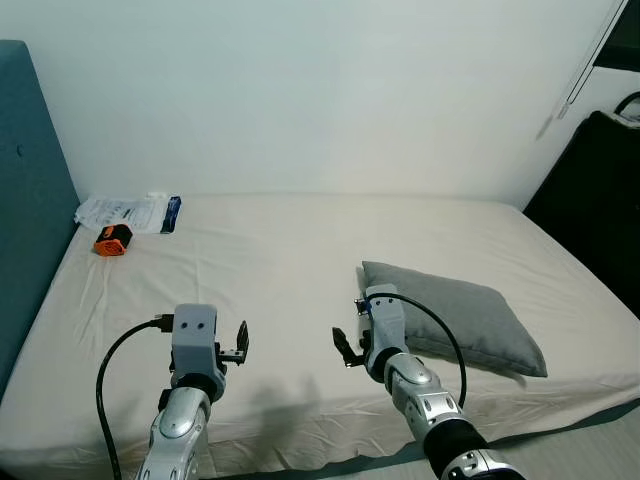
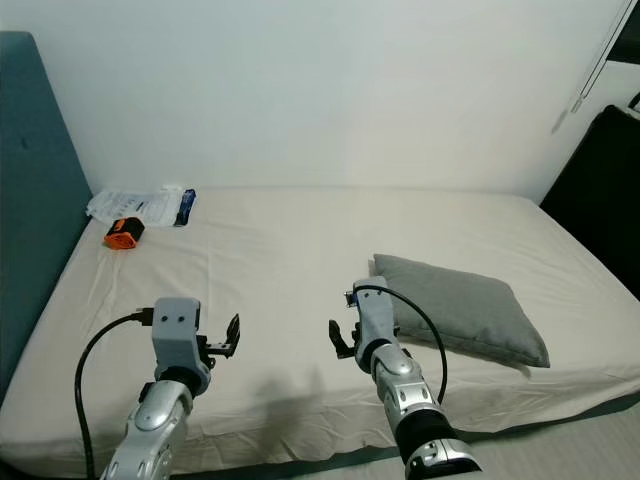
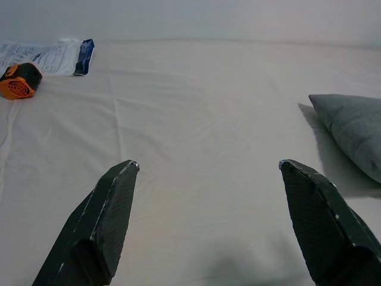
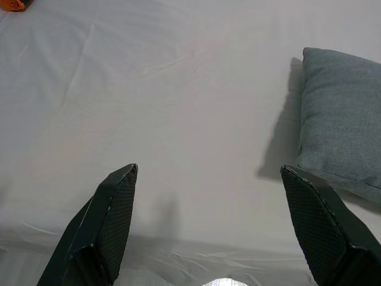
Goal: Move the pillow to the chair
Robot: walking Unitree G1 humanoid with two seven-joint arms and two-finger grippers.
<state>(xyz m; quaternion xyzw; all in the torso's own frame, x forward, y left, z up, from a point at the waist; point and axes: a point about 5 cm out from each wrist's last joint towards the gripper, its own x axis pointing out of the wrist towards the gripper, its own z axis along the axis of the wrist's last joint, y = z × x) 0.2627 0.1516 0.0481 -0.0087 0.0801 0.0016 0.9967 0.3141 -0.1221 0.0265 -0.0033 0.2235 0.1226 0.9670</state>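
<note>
A grey pillow [image 1: 460, 315] lies flat on the right half of the cream bed [image 1: 280, 250], near its front edge. My right gripper [image 1: 350, 345] hovers over the sheet just left of the pillow's near corner, open and holding nothing. In the right wrist view the pillow [image 4: 342, 119] lies beside the wide-spread black fingers [image 4: 107, 220]. My left gripper [image 1: 240, 342] is raised over the front left part of the bed, open too. The left wrist view looks across the sheet between its fingers [image 3: 104, 220] to the pillow [image 3: 351, 128].
A teal headboard [image 1: 25, 190] bounds the bed on the left. Near it lie an orange and black gadget [image 1: 113, 239] and a white packet with a blue end [image 1: 130, 212]. A dark piece of furniture [image 1: 595, 200] stands at the right past the bed. White wall behind.
</note>
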